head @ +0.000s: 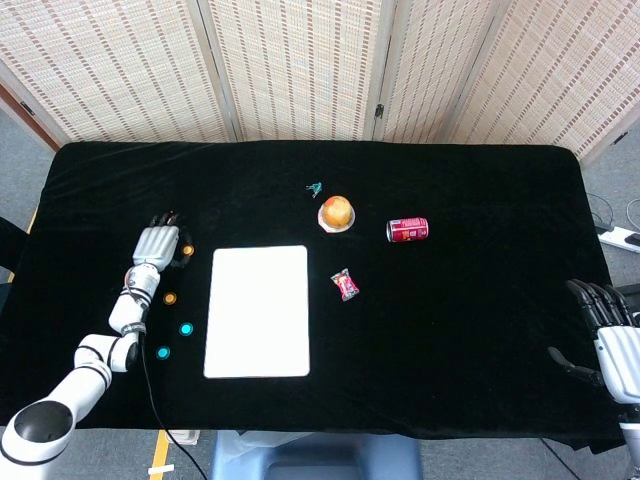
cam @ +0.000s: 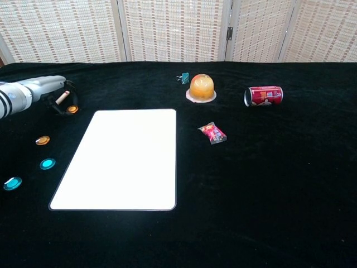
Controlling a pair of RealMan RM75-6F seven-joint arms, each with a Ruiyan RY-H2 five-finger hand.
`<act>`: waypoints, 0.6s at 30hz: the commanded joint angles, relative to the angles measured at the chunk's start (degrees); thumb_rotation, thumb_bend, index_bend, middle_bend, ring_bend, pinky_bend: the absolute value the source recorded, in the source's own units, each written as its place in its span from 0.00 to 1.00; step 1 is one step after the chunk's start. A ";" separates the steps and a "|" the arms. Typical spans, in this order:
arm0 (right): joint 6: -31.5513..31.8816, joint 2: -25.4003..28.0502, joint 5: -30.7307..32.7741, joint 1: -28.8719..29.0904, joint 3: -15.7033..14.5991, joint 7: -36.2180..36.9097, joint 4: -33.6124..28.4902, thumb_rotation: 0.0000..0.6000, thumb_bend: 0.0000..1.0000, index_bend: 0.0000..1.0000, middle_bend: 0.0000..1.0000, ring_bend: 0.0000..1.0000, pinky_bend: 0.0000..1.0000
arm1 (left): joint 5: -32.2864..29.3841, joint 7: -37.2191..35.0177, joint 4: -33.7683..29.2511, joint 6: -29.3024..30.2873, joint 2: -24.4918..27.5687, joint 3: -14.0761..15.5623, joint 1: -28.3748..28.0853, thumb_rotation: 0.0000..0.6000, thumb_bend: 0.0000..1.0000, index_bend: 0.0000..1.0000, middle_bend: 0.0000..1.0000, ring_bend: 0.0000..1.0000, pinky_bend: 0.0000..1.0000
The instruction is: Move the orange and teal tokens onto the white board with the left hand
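The white board (head: 258, 310) (cam: 122, 159) lies flat on the black table. My left hand (head: 155, 245) (cam: 39, 89) is at the board's far-left corner, its fingertips pinching an orange token (head: 187, 250) (cam: 72, 109) just above the cloth. A second orange token (head: 170, 298) (cam: 42, 140) and two teal tokens (head: 186, 329) (head: 163, 353) lie in a row left of the board, nearer to me than the hand. My right hand (head: 605, 330) hangs at the table's right edge, fingers apart and holding nothing.
Beyond the board stand an orange dome on a saucer (head: 337, 213) and a small teal clip (head: 314, 188). A red can (head: 407, 230) lies on its side further right. A red candy packet (head: 345, 285) sits just right of the board.
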 commanded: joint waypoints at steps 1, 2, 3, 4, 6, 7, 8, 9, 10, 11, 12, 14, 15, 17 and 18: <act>-0.05 -0.05 -0.12 0.06 0.00 0.11 0.04 1.00 0.27 0.06 0.11 0.08 0.03 | 2.07 -1.74 -4.04 3.13 2.63 0.81 0.83 1.00 0.44 0.53 0.14 0.05 0.00; -0.06 -0.11 -0.20 0.09 -0.01 0.17 0.08 1.00 0.27 0.06 0.11 0.08 0.03 | 2.76 -2.44 -6.07 4.28 3.73 1.04 1.13 1.00 0.44 0.53 0.14 0.05 0.00; -0.04 -0.18 -0.28 0.11 -0.01 0.22 0.15 1.00 0.27 0.06 0.11 0.08 0.03 | 3.24 -2.87 -7.66 5.15 4.57 1.19 1.35 1.00 0.44 0.52 0.14 0.05 0.00; -0.04 -0.24 -0.34 0.14 -0.01 0.28 0.21 1.00 0.27 0.06 0.11 0.08 0.03 | 3.74 -3.15 -9.31 6.00 5.40 1.38 1.57 1.00 0.44 0.52 0.14 0.05 0.00; -0.10 -0.34 -0.47 0.21 -0.03 0.36 0.32 1.00 0.27 0.06 0.11 0.08 0.03 | 5.05 -3.05 -13.11 7.84 7.25 2.03 1.98 1.00 0.44 0.52 0.14 0.05 0.00; -0.11 -0.38 -0.52 0.23 -0.03 0.38 0.37 1.00 0.27 0.06 0.11 0.08 0.03 | 5.57 -2.73 -14.70 8.51 7.98 2.32 2.12 1.00 0.44 0.52 0.14 0.05 0.00; -0.10 -0.41 -0.59 0.25 -0.04 0.41 0.40 1.00 0.27 0.06 0.11 0.08 0.03 | 6.12 -2.18 -16.77 9.30 8.85 2.62 2.26 1.00 0.44 0.52 0.14 0.05 0.00; -0.07 -0.42 -0.63 0.26 -0.03 0.43 0.41 1.00 0.27 0.06 0.11 0.08 0.03 | 6.43 -1.73 -18.27 9.81 9.41 2.78 2.34 1.00 0.44 0.52 0.14 0.05 0.00; -0.05 -0.43 -0.65 0.26 -0.04 0.46 0.40 1.00 0.27 0.06 0.11 0.08 0.03 | 6.68 -1.26 -19.73 10.25 9.90 2.92 2.41 1.00 0.44 0.52 0.14 0.05 0.00; 0.03 -0.43 -0.68 0.23 -0.03 0.53 0.41 1.00 0.27 0.06 0.11 0.08 0.03 | 6.97 -0.65 -21.57 10.75 10.44 3.08 2.48 1.00 0.44 0.52 0.14 0.05 0.00; 0.10 -0.44 -0.69 0.19 -0.03 0.59 0.43 1.00 0.27 0.06 0.11 0.08 0.03 | 7.18 -0.15 -22.87 11.04 10.80 3.25 2.52 1.00 0.44 0.52 0.14 0.05 0.00; 0.20 -0.44 -0.67 0.10 -0.05 0.68 0.49 1.00 0.27 0.06 0.11 0.08 0.03 | 7.76 0.98 -25.35 11.56 11.49 3.72 2.56 1.00 0.44 0.52 0.14 0.05 0.00; 0.23 -0.42 -0.64 0.04 -0.08 0.70 0.50 1.00 0.27 0.06 0.11 0.07 0.03 | 8.22 1.83 -26.93 11.82 11.95 4.12 2.57 1.00 0.44 0.52 0.14 0.05 0.00; 0.32 -0.40 -0.64 -0.05 -0.12 0.71 0.50 1.00 0.27 0.06 0.11 0.07 0.03 | 8.97 3.38 -29.47 12.20 12.72 4.80 2.55 1.00 0.44 0.52 0.14 0.05 0.00; 0.35 -0.41 -0.66 -0.07 -0.14 0.71 0.50 1.00 0.27 0.06 0.11 0.07 0.03 | 9.23 4.03 -30.48 12.35 13.03 5.04 2.54 1.00 0.44 0.52 0.14 0.05 0.00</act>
